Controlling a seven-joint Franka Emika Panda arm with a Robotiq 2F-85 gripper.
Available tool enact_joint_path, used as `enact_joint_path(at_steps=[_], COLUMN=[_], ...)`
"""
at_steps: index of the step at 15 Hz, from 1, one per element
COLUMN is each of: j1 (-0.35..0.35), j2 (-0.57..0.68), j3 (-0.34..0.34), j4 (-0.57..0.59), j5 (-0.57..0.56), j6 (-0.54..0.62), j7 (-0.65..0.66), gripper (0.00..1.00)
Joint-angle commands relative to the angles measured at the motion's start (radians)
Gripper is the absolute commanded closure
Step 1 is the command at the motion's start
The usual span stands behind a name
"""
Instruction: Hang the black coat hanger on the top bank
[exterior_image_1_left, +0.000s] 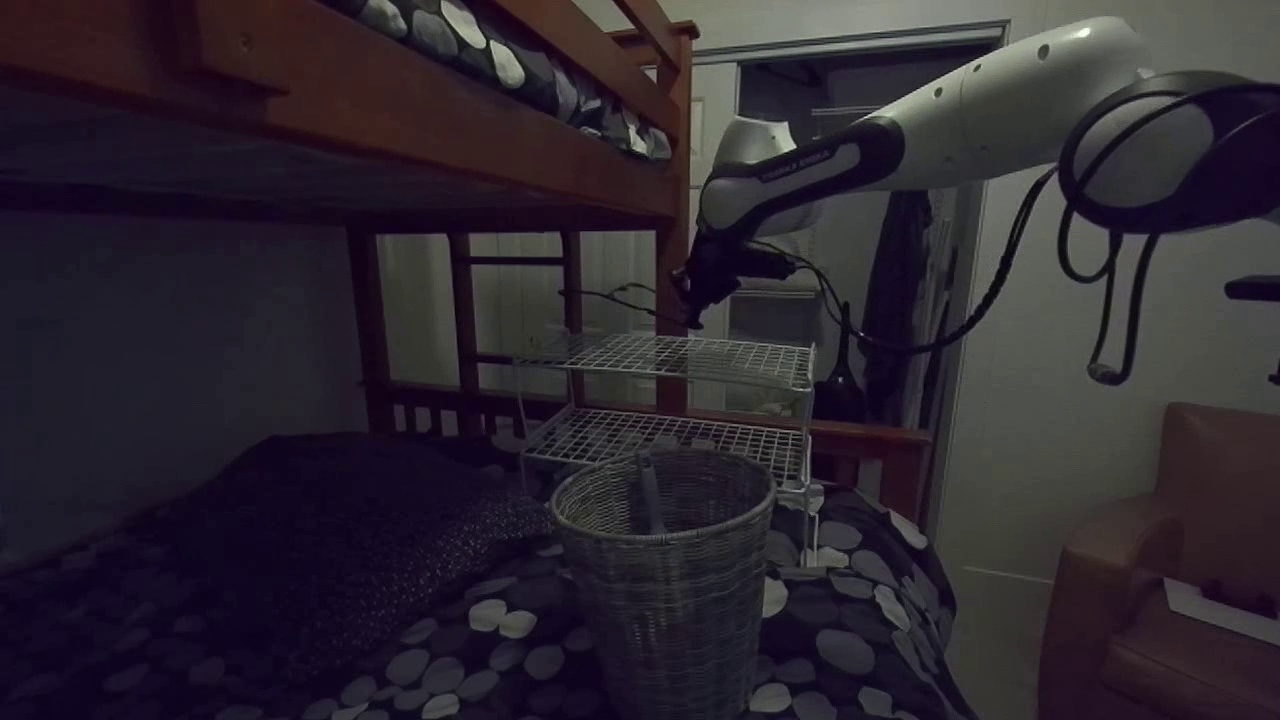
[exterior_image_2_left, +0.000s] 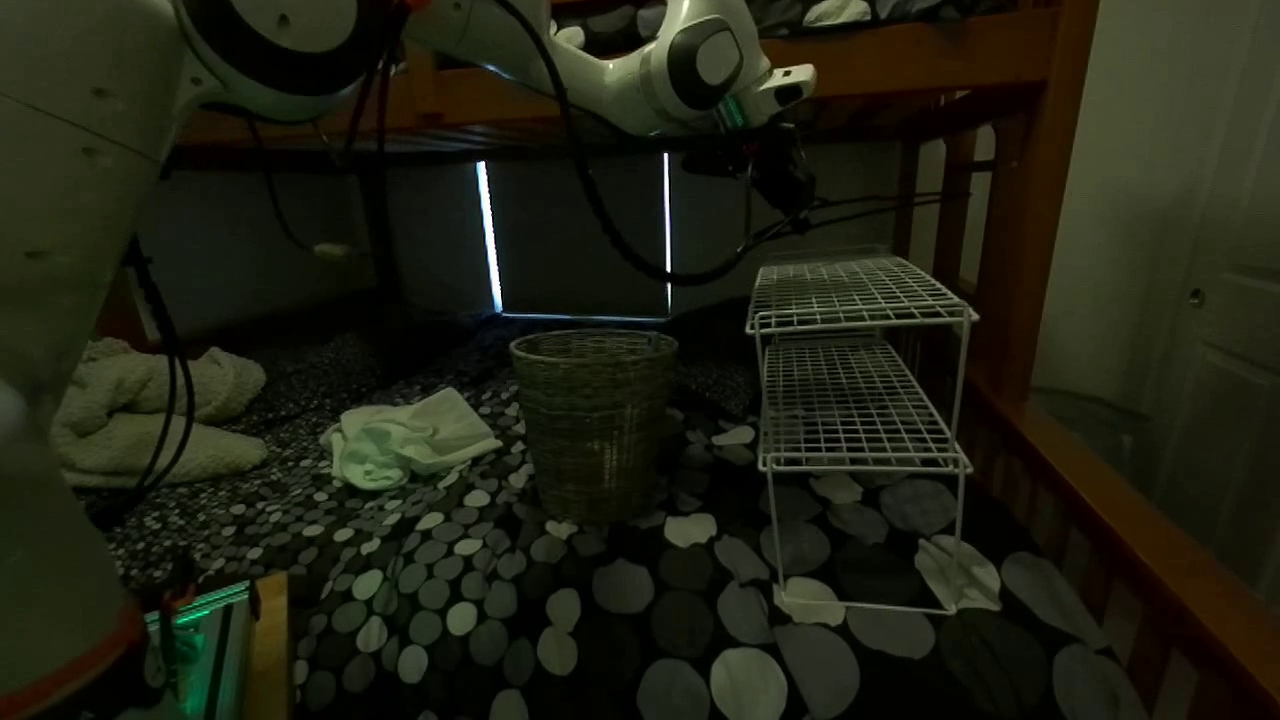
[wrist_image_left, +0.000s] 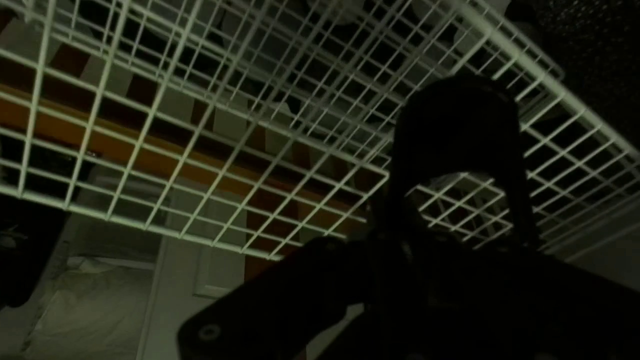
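Observation:
The black coat hanger (exterior_image_1_left: 602, 294) is a thin dark loop of rod held out roughly level. It also shows in an exterior view (exterior_image_2_left: 900, 208). My gripper (exterior_image_1_left: 690, 308) is shut on one end of it, above the white wire rack; the gripper also shows in an exterior view (exterior_image_2_left: 797, 212). In the wrist view my jaws (wrist_image_left: 380, 245) are very dark, and a dark arched shape rises above them; I cannot tell its parts apart. The top bank's reddish-brown side rail (exterior_image_1_left: 480, 130) is higher than the hanger, and it also shows in an exterior view (exterior_image_2_left: 900, 65). The hanger is apart from the rail.
The two-tier white wire rack (exterior_image_1_left: 690, 358) stands on the lower bed under my gripper. A wicker basket (exterior_image_2_left: 592, 430) stands beside it. A bunk post (exterior_image_1_left: 672, 300) and ladder rails are close to the hanger. A white cloth (exterior_image_2_left: 410, 440) lies on the bed.

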Motion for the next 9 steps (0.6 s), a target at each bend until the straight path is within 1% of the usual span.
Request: enact_joint_path(at_steps=[1, 2, 3, 6, 7, 9], j1=[0.018, 0.029, 0.049, 0.062, 0.053, 0.019], j2=[-0.166, -0.198, -0.236, -0.349, -0.39, -0.475], j3=[-0.006, -0.017, -0.039, -0.053, -0.048, -0.026], j4=[-0.246, -0.288, -0.334, -0.467, -0.51, -0.601], j5=[0.01, -0.031, -0.081, -0.214, -0.255, -0.317], j6=[-0.054, -0.053, -0.035, 0.019, 0.034, 0.049], j7=[0.072, 0.14, 0.235, 0.463, 0.522, 0.573], gripper=[0.98, 0.98, 0.98, 0.98, 0.98, 0.98])
